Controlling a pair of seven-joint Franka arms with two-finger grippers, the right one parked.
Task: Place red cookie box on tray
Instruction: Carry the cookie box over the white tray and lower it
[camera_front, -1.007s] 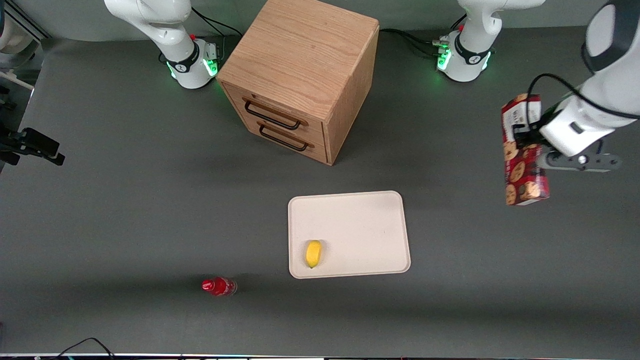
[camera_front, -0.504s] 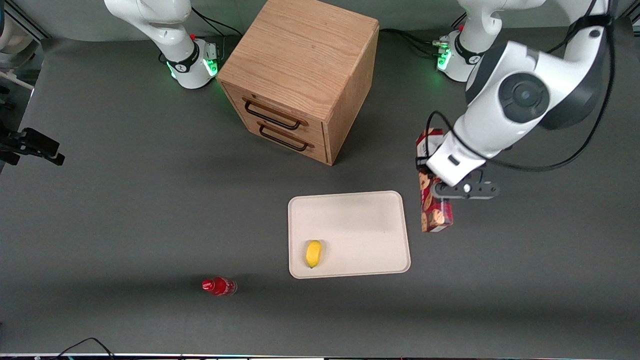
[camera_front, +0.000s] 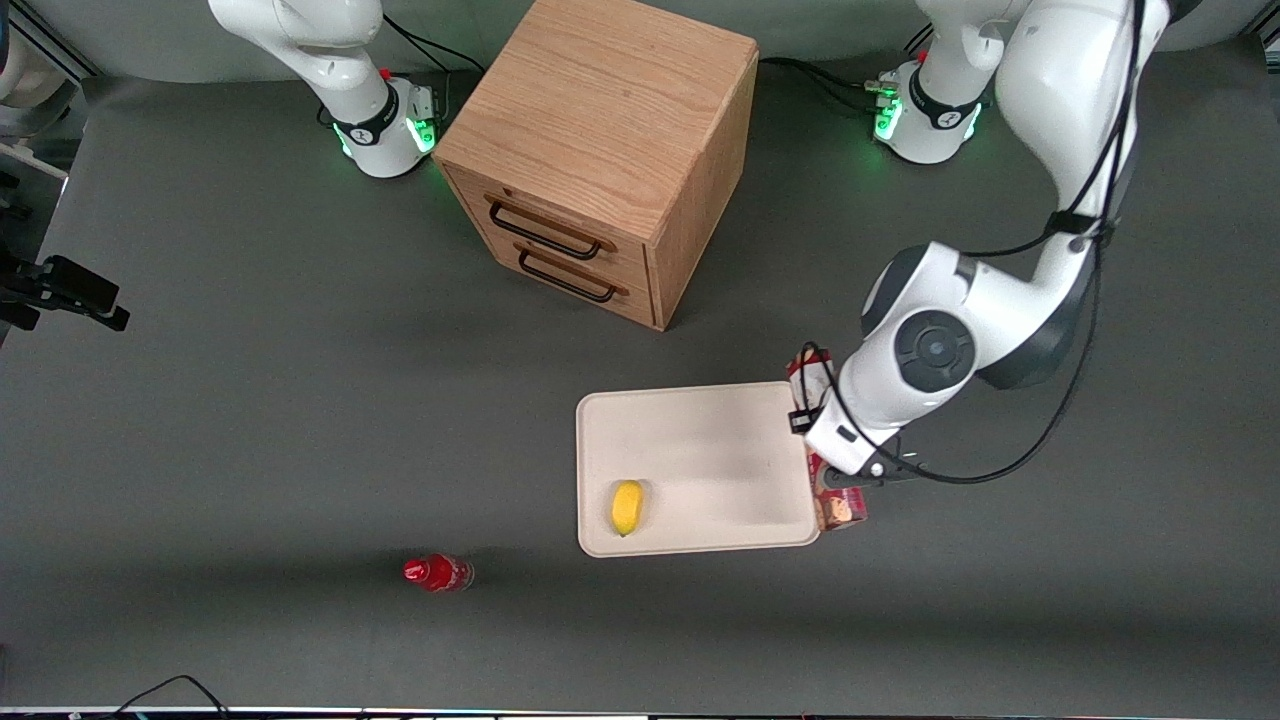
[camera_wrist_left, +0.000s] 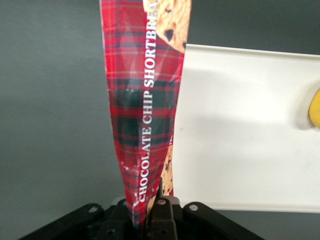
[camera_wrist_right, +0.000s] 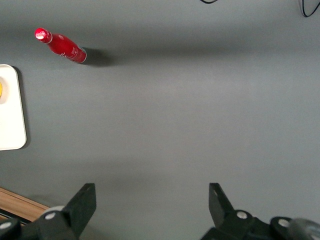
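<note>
The red cookie box hangs in my left gripper, mostly hidden under the arm, at the tray's edge nearest the working arm's end. In the left wrist view the box is a long tartan carton reading "chocolate chip shortbread", and the gripper is shut on its end. It hangs over the tray's rim, part over the tray and part over the table. How high it is above the tray I cannot tell.
A yellow lemon lies on the tray near its front edge. A wooden drawer cabinet stands farther from the front camera. A small red bottle lies on the table toward the parked arm's end.
My left arm has swung the box from the working arm's end of the table toward the tray and nearer the front camera, reaching the tray's edge. Tray, lemon and bottle have not moved.
</note>
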